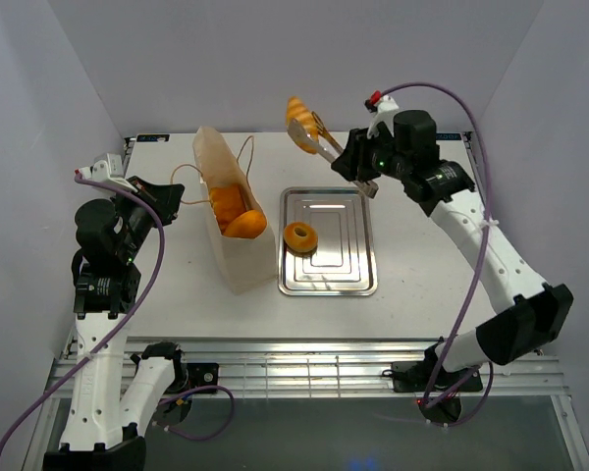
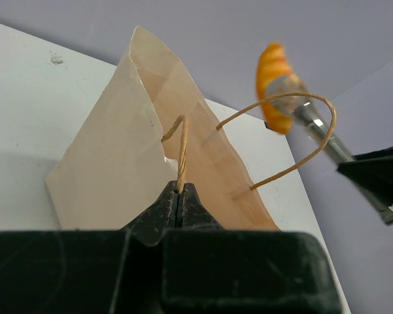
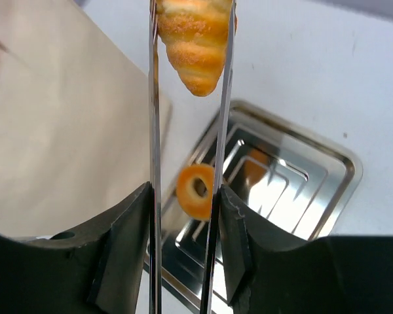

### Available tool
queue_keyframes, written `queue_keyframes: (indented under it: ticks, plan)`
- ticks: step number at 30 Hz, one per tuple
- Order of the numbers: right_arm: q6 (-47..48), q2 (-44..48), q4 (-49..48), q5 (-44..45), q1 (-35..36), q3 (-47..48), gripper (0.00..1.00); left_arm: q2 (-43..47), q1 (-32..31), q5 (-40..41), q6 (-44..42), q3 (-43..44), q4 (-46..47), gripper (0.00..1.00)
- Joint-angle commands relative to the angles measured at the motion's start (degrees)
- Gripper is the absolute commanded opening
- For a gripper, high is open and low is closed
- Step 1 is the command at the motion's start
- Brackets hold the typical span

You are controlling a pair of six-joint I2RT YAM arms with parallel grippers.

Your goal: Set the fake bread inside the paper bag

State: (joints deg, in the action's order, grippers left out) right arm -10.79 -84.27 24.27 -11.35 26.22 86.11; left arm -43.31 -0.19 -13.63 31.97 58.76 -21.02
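The cream paper bag (image 1: 234,240) stands left of the tray, with two orange bread pieces (image 1: 233,209) inside. My left gripper (image 1: 170,192) is shut on the bag's near string handle (image 2: 181,154), holding the bag (image 2: 118,176) open. My right gripper (image 1: 358,167) is shut on metal tongs (image 3: 154,131), which pinch the small ridged roll (image 1: 298,123) in the air right of the bag; the roll also shows in the right wrist view (image 3: 196,39) and the left wrist view (image 2: 275,85). The ring doughnut (image 1: 300,236) lies in the tray, seen too in the right wrist view (image 3: 196,191).
The silver rectangular tray (image 1: 348,275) sits at the table's middle, right of the bag, also in the right wrist view (image 3: 314,176). White walls enclose the table on three sides. The bag's far handle (image 2: 301,137) loops up freely.
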Motion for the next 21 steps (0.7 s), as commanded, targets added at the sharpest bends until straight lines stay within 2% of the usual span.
queue_keyframes:
  ticks: [1, 5, 11, 15, 21]
  plan:
    - [-2.39, 6.04, -3.26, -4.63, 0.15, 6.52, 0.42, 0.68, 0.1, -0.35, -0.15, -0.23, -0.43, 0.0]
    - [-4.5, 6.93, -2.83, -7.98, 2.87, 13.28, 0.42, 0.6, 0.1, -0.43, 0.03, -0.32, -0.25, 0.0]
    - [-5.56, 6.14, -2.12, -6.67, 12.7, 20.59, 0.42, 0.77, 0.1, -0.52, 0.29, -0.32, -0.25, 0.0]
    - [-8.1, 5.96, -5.45, -8.59, 17.8, 18.76, 0.43, 0.86, 0.1, -0.7, 0.38, -0.23, -0.17, 0.0]
    - [-12.68, 7.1, -12.06, -8.34, 21.24, 7.94, 0.43, 0.86, 0.1, -0.96, 0.55, 0.39, -0.43, 0.0]
